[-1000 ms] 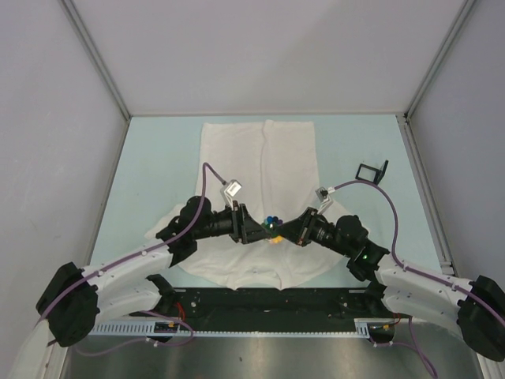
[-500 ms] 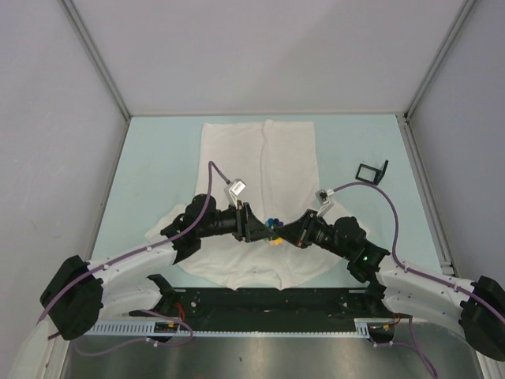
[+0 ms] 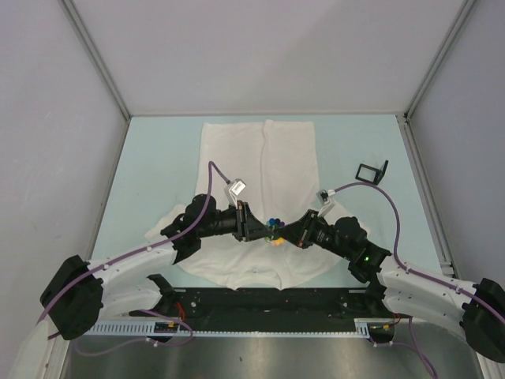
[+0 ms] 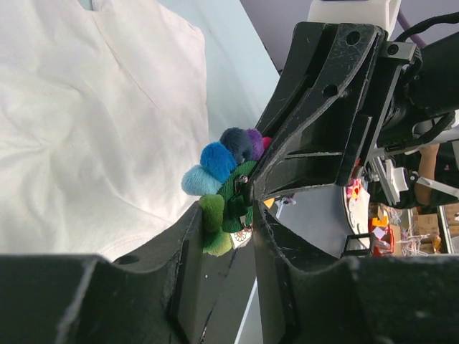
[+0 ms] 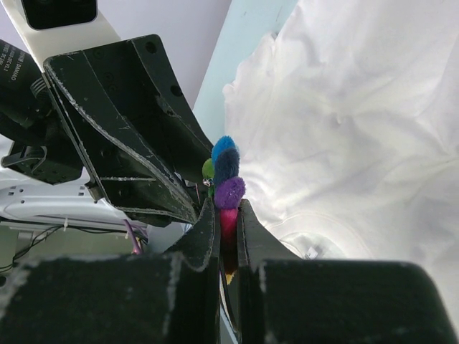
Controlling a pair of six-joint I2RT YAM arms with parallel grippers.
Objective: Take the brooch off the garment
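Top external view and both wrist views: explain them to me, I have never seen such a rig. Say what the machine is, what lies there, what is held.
Two robot arms, each ending in a two-finger pincer. One camera looks down from above; the other two ride on the wrists. A white T-shirt lies on the pale table. The right pincer is shut on the rainbow flower brooch. The left pincer has its jaws either side of the green petals; whether it pinches yet is unclear.
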